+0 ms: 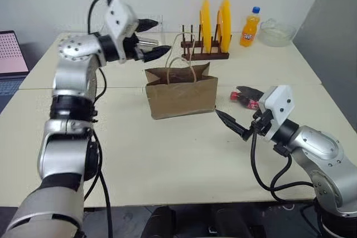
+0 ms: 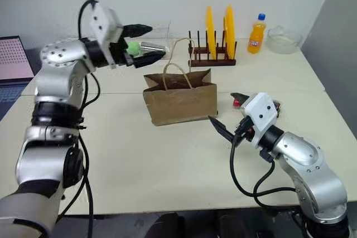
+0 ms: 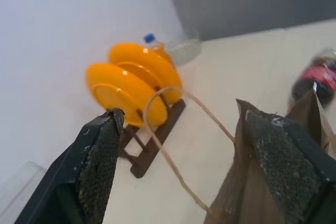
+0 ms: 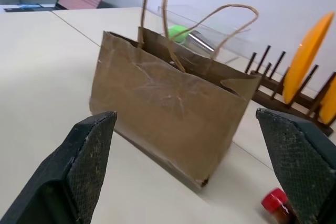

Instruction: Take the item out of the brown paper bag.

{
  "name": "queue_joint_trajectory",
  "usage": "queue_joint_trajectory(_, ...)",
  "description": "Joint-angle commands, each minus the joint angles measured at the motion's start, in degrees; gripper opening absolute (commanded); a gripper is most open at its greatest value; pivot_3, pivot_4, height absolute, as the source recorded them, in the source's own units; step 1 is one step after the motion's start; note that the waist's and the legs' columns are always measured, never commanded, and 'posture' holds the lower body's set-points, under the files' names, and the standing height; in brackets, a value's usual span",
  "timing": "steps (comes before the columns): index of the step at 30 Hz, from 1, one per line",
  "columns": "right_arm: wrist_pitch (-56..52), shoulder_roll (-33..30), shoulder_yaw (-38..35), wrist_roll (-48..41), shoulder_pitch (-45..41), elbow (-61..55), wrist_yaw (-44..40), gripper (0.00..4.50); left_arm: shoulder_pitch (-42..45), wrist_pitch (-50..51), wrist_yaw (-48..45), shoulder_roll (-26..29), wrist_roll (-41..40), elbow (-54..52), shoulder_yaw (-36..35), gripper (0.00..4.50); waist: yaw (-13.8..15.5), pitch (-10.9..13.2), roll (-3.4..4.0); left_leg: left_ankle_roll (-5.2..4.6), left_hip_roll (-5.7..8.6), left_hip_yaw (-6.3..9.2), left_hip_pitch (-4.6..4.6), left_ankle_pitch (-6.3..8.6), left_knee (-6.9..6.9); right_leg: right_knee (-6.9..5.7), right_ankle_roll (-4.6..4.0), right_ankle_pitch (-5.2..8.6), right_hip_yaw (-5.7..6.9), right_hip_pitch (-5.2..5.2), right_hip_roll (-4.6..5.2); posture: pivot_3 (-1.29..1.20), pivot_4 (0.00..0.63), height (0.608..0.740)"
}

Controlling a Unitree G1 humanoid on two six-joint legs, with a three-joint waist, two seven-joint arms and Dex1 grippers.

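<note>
We are looking over a cream table [image 1: 167,160]. The brown paper bag [image 1: 181,97] is standing upright near its middle, mouth open, its two loop handles sticking up. Behind it, a dark wooden rack [image 1: 205,54] is holding two orange plates [image 1: 215,25] on edge, and an orange soda bottle [image 1: 249,27] is standing just beside a clear bowl [image 1: 277,33]. At the table's left edge, a laptop [image 1: 11,54] is showing a pink screen. Our left gripper [image 1: 149,38] is hovering above the bag's left rear corner, its fingers spread apart and holding nothing; one handle loop is standing up beyond their tips. Our right gripper [image 1: 239,108] is hovering to the bag's right, its fingers spread wide and empty. The item [image 1: 245,100], a dark bottle with a red label, is lying on the table right of the bag, just beside our right gripper.
</note>
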State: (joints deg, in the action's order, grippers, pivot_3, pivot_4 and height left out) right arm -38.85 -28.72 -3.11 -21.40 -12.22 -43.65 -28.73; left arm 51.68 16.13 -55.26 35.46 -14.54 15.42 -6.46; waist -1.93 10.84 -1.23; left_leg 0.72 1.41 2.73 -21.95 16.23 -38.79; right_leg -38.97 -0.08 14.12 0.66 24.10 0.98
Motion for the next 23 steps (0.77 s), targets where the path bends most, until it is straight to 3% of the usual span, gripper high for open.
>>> queue_joint_trajectory(1, 6.17, 1.82, -0.46, 0.93, 0.51, -0.13, 1.05, 4.50, -12.19, 12.95, 11.41, -0.94, -3.87, -19.99, -7.19, 3.94, 0.03, 0.00, 0.00, 0.00, -0.01, 0.03, -0.01, 0.00, 0.00, -0.01, 0.00, 0.00, 0.01, 0.00, 0.00, 0.00, 0.150, 0.740)
queue_joint_trajectory(4, 10.57, 4.23, -0.07, 3.03, 2.44, 0.71, 3.31, 4.50, -25.89, 18.62, 22.39, -5.60, -3.03, -33.27, -11.48, 3.94, 0.40, -0.02, -0.03, 0.01, -0.03, 0.06, 0.03, -0.01, 0.01, -0.01, 0.00, 0.00, 0.03, -0.02, 0.00, 0.00, 0.150, 0.740)
queue_joint_trajectory(6, 14.27, 5.89, 0.48, 4.40, 4.86, 1.19, 4.00, 4.50, -35.19, 17.28, 26.19, -6.85, 1.05, -39.62, -10.29, 3.94, 0.55, -0.08, -0.12, 0.01, -0.02, 0.06, 0.02, 0.00, -0.03, -0.01, -0.01, -0.01, 0.03, -0.04, 0.00, 0.00, 0.150, 0.740)
queue_joint_trajectory(9, 18.60, 6.31, 1.56, 5.13, 9.59, 1.78, 2.29, 4.50, -43.25, 17.26, 32.15, -9.97, 3.64, -44.42, -9.50, 3.94, 1.50, -0.10, -0.14, 0.03, -0.01, 0.06, 0.02, 0.00, -0.01, 0.05, -0.04, -0.03, 0.04, -0.05, 0.02, 0.00, 0.150, 0.740)
queue_joint_trajectory(12, 26.57, 8.55, 2.93, 8.59, 17.24, 4.62, 3.65, 4.50, -54.55, 10.55, 38.44, -15.79, 8.58, -47.18, -7.33, 3.94, 2.00, -0.25, -0.15, 0.01, 0.00, 0.05, 0.10, 0.01, 0.00, 0.17, 0.00, 0.00, 0.03, -0.18, 0.04, 0.00, 0.150, 0.740)
queue_joint_trajectory(16, 34.89, 12.00, 2.92, 11.93, 22.03, 11.68, 6.05, 4.50, -58.36, 5.77, 42.56, -20.44, 11.18, -45.53, -4.77, 3.94, 2.17, -0.25, -0.18, -0.02, 0.00, 0.07, 0.22, 0.03, 0.00, 0.31, 0.02, 0.02, 0.07, -0.38, 0.04, 0.00, 0.150, 0.740)
queue_joint_trajectory(23, 39.70, 14.33, 2.11, 13.46, 21.32, 18.82, 7.97, 4.50, -58.58, 1.99, 41.96, -21.13, 11.12, -43.87, -2.16, 3.94, 1.82, -0.26, -0.18, -0.03, -0.02, 0.05, 0.59, 0.04, 0.10, 0.31, -0.10, 0.09, 0.09, -0.71, 0.00, 0.00, 0.150, 0.740)
